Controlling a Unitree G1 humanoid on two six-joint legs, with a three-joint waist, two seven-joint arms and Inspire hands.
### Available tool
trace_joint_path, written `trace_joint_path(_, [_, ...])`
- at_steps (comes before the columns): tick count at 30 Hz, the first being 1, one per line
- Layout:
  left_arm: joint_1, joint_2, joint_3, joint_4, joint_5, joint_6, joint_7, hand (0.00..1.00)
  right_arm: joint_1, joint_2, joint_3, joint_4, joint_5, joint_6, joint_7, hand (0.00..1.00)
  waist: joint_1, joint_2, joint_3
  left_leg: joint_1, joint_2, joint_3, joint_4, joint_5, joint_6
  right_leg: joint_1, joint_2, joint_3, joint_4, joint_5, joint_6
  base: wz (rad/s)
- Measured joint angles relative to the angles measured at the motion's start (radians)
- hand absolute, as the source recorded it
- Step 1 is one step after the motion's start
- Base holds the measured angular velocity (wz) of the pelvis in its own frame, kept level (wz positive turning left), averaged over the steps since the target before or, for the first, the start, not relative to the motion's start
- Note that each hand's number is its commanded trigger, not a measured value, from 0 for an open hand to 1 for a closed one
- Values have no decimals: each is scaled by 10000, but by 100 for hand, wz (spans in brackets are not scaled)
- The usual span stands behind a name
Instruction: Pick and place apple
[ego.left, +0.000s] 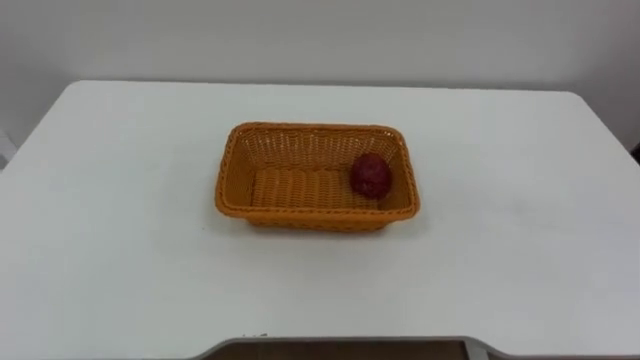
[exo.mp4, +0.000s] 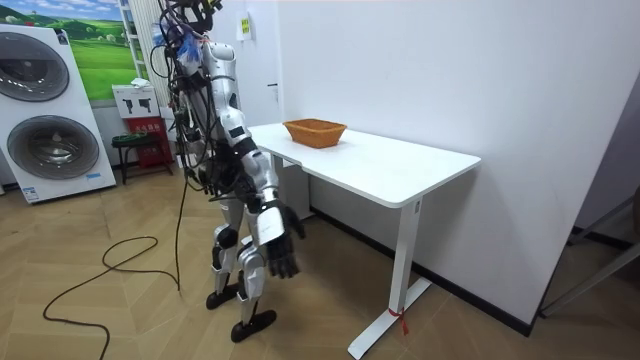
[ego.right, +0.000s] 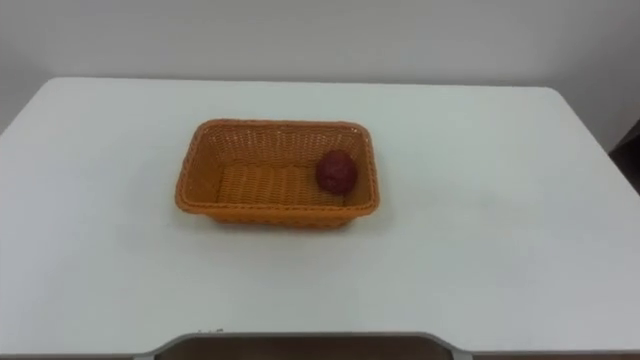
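With dark red round apple (ego.left: 371, 176) at right end of orange woven rectangular basket (ego.left: 300, 215), mid white worktop (ego.left: 520, 250), and right hand (exo.mp4: 283, 258) hanging below the near edge, fingers open, could snag the rim and drag the basket on reaching in.

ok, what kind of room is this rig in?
Likely a home-style test room, maybe a laundry corner: two washing machines by the wall, wood-pattern floor, white table with a wicker basket.

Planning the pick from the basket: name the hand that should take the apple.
Right, probably. The apple lies at the right end of the basket, slightly to the robot's right. The right hand hangs low beside the table.
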Motion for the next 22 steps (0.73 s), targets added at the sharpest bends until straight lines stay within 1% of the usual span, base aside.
trace_joint_path(1, [-10, -18, 101, -3, 3, 35, -28, 0, 2, 4, 48, 157, -125, 106, 154, 0, 0, 8, 2, 0, -2, 6, -5, 1, 1, -9, -3, 5, 6, 0, 0, -5])
trace_joint_path(2, [-29, -14, 152, -26, -1, 118, -117, 0, 0, -16, 319, 343, -346, 315, 462, 0, 14, 6, 4, -1, -2, 31, -3, 1, 2, -22, -6, 8, 11, 1, 1, -5])
trace_joint_path(3, [-57, -10, 132, -26, -23, 218, -203, 0, -40, -51, 729, 408, -572, 479, 805, 0, 28, 2, 8, -2, -10, 39, -2, 1, 2, -30, -7, 30, 7, 2, 3, -5])
trace_joint_path(4, [-64, -13, 108, -27, -24, 247, -219, 0, -86, -72, 973, 461, -744, 531, 1005, 0, 31, -4, 10, -4, -14, 40, -3, 1, 3, -33, -8, 35, 1, 3, 4, 0])
trace_joint_path(5, [-84, -13, 78, -28, -20, 296, -245, 0, -244, -123, 1362, 608, -1206, 686, 1408, 0, 58, -14, 15, -9, -15, 47, 0, 0, 4, -40, -9, 39, -7, 4, 6, 0])
trace_joint_path(6, [-87, -7, 26, -29, -17, 350, -250, 0, -430, -165, 1641, 670, -1695, 853, 1756, 0, 108, -18, 18, -5, -16, 52, -4, 0, 4, -48, -9, 43, -16, 4, 7, 0])
trace_joint_path(7, [-94, 6, -45, -29, -14, 388, -250, 0, -486, -177, 1863, 669, -1910, 905, 1929, 0, 166, -16, 19, 3, -15, 59, -1, 0, 4, -49, -7, 48, -22, 4, 7, 0])
trace_joint_path(9, [-149, 12, -101, -7, -8, 414, -267, 0, -627, -181, 2630, 670, -2832, 1092, 2620, 0, 442, -23, 24, 20, -14, 60, -1, 1, 5, -41, -7, 36, -21, 4, 6, 0])
trace_joint_path(10, [-172, 12, -111, -2, -7, 428, -273, 0, -672, -178, 2748, 667, -3054, 1131, 2789, 0, 506, -19, 31, 21, -14, 60, 0, 1, 5, -41, -7, 36, -22, 4, 6, 0])
trace_joint_path(12, [-236, 28, -310, -5, -14, 501, -309, 0, -932, -181, 3259, 671, -3757, 1160, 3333, 0, 638, -16, 96, 9, -17, 32, 15, 1, 5, -23, -14, -16, -37, 4, 7, 6])
trace_joint_path(16, [-401, -4, -484, -4, -20, 607, -495, 0, -1156, -176, 3636, 638, -4578, 1228, 4011, 0, 808, 48, 161, -19, -16, 30, 11, 0, 5, -39, -15, -20, -57, 3, 6, 1])
trace_joint_path(18, [-448, -12, -665, 2, -20, 642, -532, 0, -1284, -172, 3751, 621, -5164, 1342, 4400, 0, 817, 155, 207, -75, -20, 12, 11, -4, 10, -81, -18, -48, -60, 2, 7, 0])
trace_joint_path(21, [-512, -51, -1134, 13, -18, 787, -590, 0, -1398, -163, 4058, 573, -5917, 1489, 4648, 0, 802, 334, 191, -99, -24, 4, 7, -6, 13, -104, -26, -61, -43, -20, 11, 0])
trace_joint_path(22, [-545, -64, -1194, 45, -16, 823, -605, 0, -1406, -158, 4130, 577, -6025, 1522, 4715, 0, 802, 356, 185, -94, -24, 1, 3, -6, 13, -100, -27, -65, -43, -25, 10, 0])
